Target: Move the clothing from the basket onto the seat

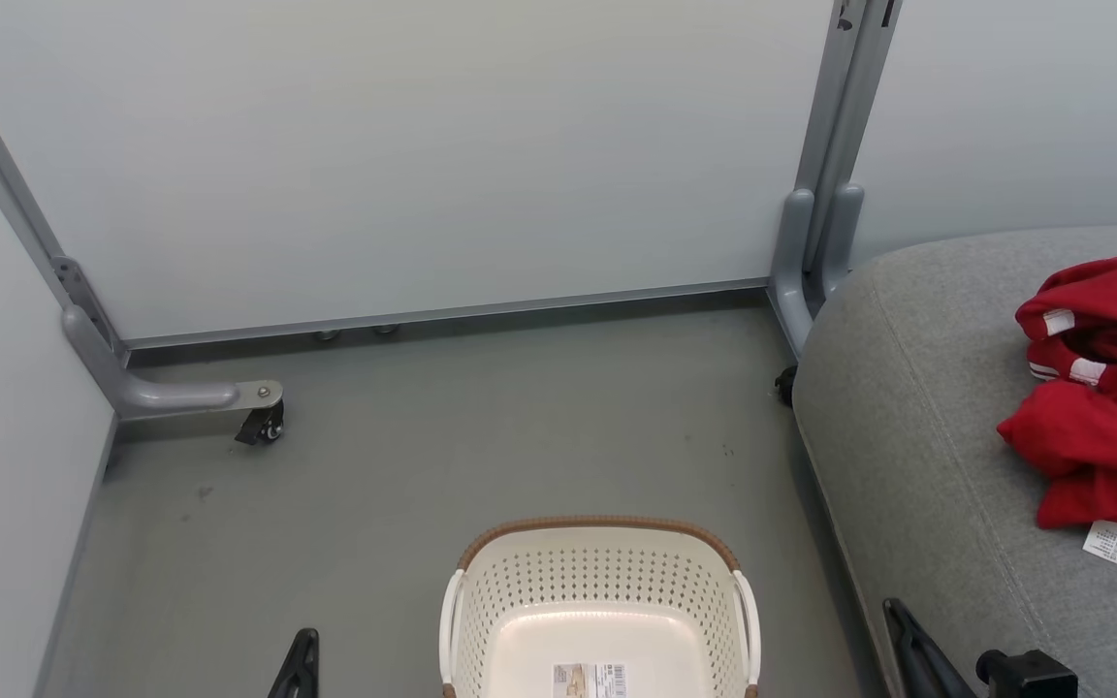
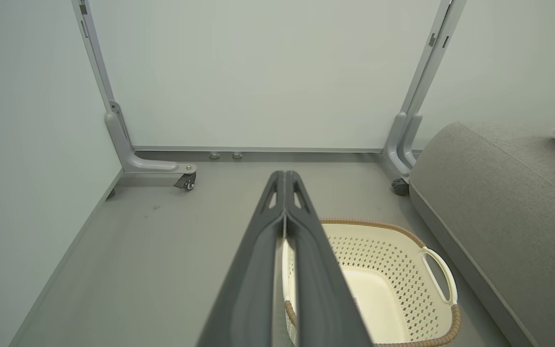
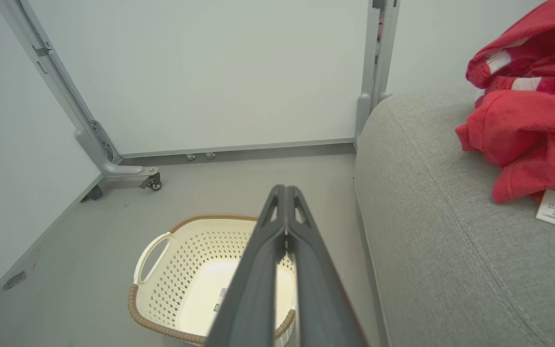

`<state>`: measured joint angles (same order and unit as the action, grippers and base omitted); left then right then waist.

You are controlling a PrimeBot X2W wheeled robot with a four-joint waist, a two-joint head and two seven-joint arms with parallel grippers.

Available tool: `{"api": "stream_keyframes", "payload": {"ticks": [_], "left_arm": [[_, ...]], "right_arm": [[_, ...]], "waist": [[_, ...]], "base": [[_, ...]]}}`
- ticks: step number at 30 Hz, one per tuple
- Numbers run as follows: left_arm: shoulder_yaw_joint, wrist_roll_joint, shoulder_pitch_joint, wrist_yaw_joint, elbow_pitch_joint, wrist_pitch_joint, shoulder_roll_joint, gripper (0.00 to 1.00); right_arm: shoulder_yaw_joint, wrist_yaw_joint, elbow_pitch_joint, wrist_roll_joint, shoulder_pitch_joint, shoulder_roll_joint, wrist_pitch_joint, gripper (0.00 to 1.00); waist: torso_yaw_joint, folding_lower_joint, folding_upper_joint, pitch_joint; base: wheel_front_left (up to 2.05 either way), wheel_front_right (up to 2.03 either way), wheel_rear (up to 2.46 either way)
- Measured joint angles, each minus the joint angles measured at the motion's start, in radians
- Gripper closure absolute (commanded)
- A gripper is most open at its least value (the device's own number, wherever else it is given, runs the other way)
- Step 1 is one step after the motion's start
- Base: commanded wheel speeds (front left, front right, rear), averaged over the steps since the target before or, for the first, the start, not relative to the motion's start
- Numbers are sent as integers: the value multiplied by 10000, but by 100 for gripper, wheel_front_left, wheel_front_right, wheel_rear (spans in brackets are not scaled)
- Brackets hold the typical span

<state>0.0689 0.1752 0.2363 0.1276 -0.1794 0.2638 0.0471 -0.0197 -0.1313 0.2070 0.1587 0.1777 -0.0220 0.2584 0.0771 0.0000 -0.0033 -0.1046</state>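
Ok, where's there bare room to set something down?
The sofa cushion is bare from its rounded edge to the red garments; the floor is bare between the laundry basket and the partition panel. Crowded only where the garments lie.

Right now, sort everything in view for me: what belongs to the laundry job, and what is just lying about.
Job:
- clothing, red, lying on the seat
- seat, grey
- basket, cream, empty

Just there:
- partition panels, white
- caster wheel at a panel's foot
- floor, grey
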Motion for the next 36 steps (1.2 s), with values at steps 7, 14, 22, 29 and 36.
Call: {"api": "stream_keyframes", "payload": {"ticks": [7, 14, 22, 29, 36], "left_arm": [[12, 0, 1, 0, -629, 0, -6, 100], [-10, 1024, -30, 0, -817, -215, 0, 100], [-81, 2637, -341, 0, -811, -518, 59, 100], [-169, 3873, -620, 0, -803, -786, 104, 100], [-268, 5005, -896, 0, -788, -1034, 146, 100]], "right_arm": [[-15, 0, 591, 2, 6, 86, -35, 100], [21, 0, 744, 1011, -25, 90, -284, 100], [125, 0, 727, 2541, -288, 46, -648, 100], [217, 0, 700, 3753, -520, -4, -922, 100], [311, 0, 669, 4870, -739, -31, -1191, 100]], "waist": [[-7, 0, 0, 7], [-42, 0, 0, 55], [-90, 0, 0, 124], [-132, 0, 0, 183], [-174, 0, 0, 243]], "base": [[0, 0, 0], [0, 0, 0], [0, 0, 0], [0, 0, 0], [0, 0, 0]]}}
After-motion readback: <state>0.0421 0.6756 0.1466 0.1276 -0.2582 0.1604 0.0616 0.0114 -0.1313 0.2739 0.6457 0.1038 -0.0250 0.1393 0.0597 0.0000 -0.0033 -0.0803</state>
